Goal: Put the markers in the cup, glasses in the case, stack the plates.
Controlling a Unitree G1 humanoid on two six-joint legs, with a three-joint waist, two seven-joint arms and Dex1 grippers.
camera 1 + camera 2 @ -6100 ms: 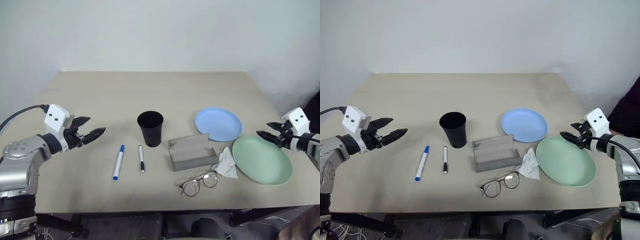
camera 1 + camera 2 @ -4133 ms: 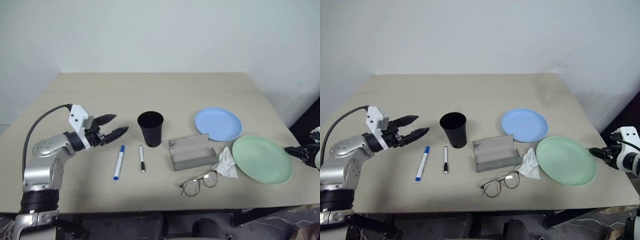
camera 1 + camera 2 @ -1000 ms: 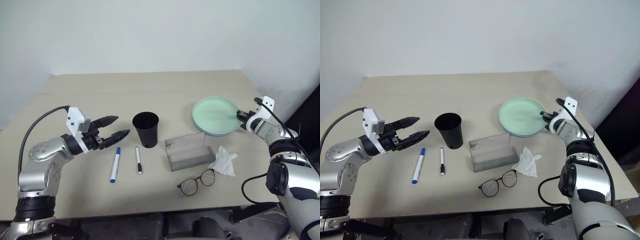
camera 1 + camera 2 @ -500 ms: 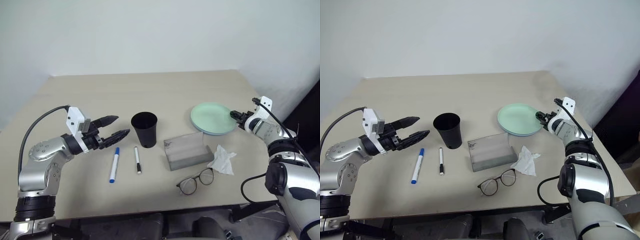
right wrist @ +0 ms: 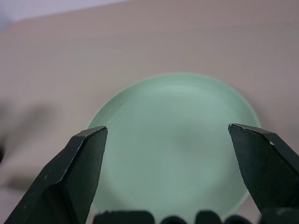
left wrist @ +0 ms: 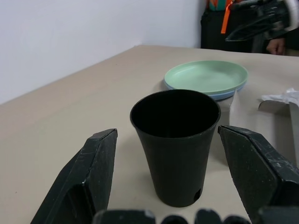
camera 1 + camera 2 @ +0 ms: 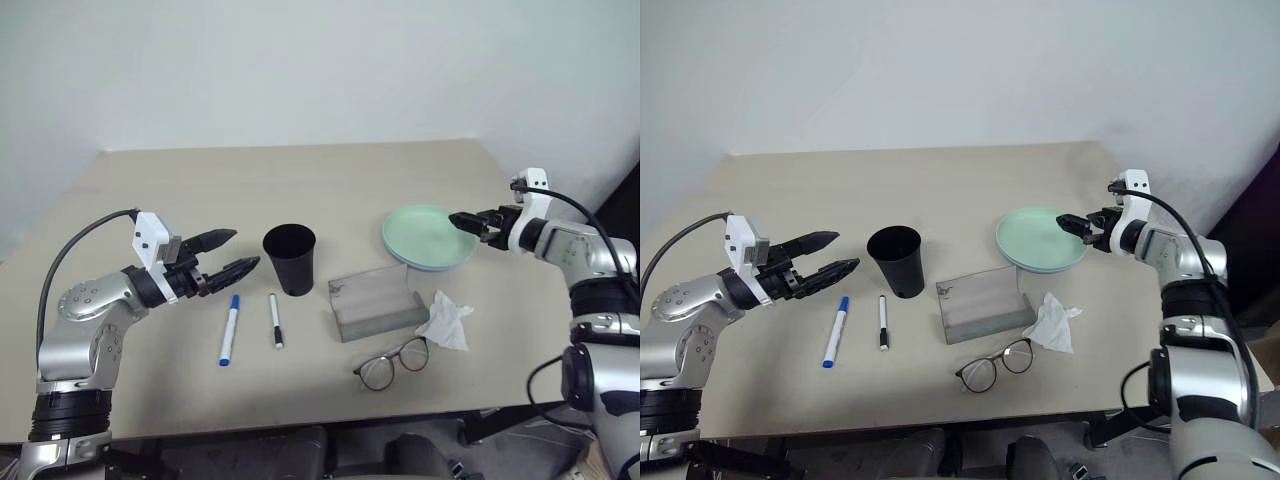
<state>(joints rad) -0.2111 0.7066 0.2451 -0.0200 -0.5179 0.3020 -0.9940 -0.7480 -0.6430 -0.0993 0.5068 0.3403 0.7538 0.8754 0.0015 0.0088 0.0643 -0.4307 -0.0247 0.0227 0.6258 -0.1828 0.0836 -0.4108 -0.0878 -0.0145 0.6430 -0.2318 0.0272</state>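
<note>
Two plates (image 7: 430, 236) are stacked near the table's (image 7: 300, 170) right edge, green on top of blue, so that part looks done to me. Risk now: my right gripper (image 7: 470, 221) hangs over the stack's right rim w/ fingers spread and nothing in them; if I drop the arm carelessly it could knock the top plate off.

Left gripper (image 7: 228, 253) is partly open, empty, pointing at the cup (image 7: 289, 259) just beside it, apart, not touching. A careless push fwd could tip the cup.

Both markers, blue (image 7: 228, 328) and black (image 7: 274, 320), lie in front of the cup, toward the near edge, just below the left gripper. Thin ones, they may roll when pinched.

Glasses (image 7: 392, 364) sit close to the near edge, case (image 7: 376, 303) just behind them, tissue (image 7: 446, 320) at its right. Wire frame is hard to grab, may slip.
</note>
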